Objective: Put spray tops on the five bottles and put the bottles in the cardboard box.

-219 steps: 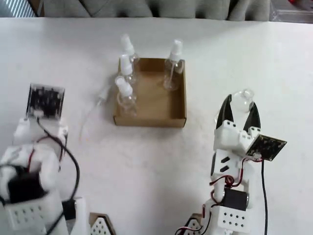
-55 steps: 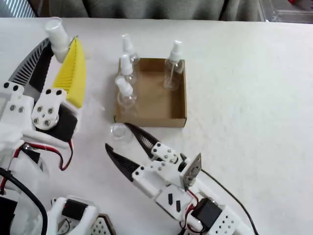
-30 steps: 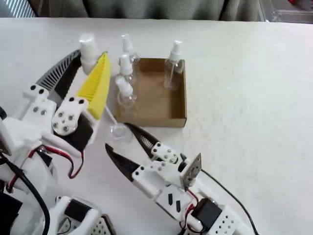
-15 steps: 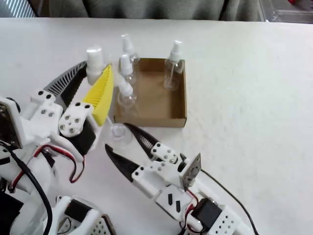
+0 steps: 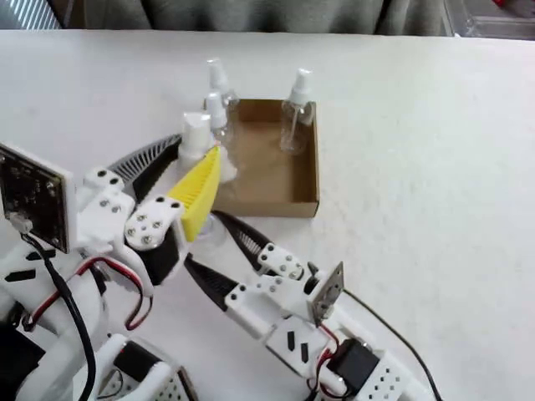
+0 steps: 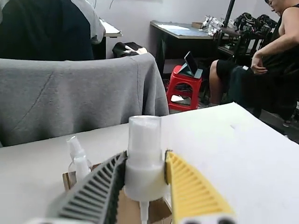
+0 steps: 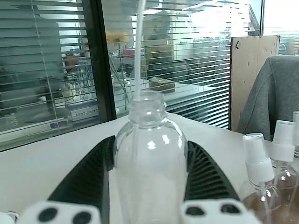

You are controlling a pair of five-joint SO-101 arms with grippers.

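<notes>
One bottle (image 7: 149, 163) is uncapped. It is clamped upright between the black fingers of the right gripper (image 7: 149, 142), on the table just off the near left corner of the cardboard box (image 5: 267, 205). The spray top (image 6: 144, 135) is pinched in the left gripper (image 6: 145, 156), with its tube in the bottle neck. If the top is lowered off-axis, the tube may be bent or the bottle tipped.

A white spray top (image 5: 197, 134) hangs upright above the uncapped clear bottle (image 7: 149, 158) beside the cardboard box (image 5: 259, 205).
</notes>
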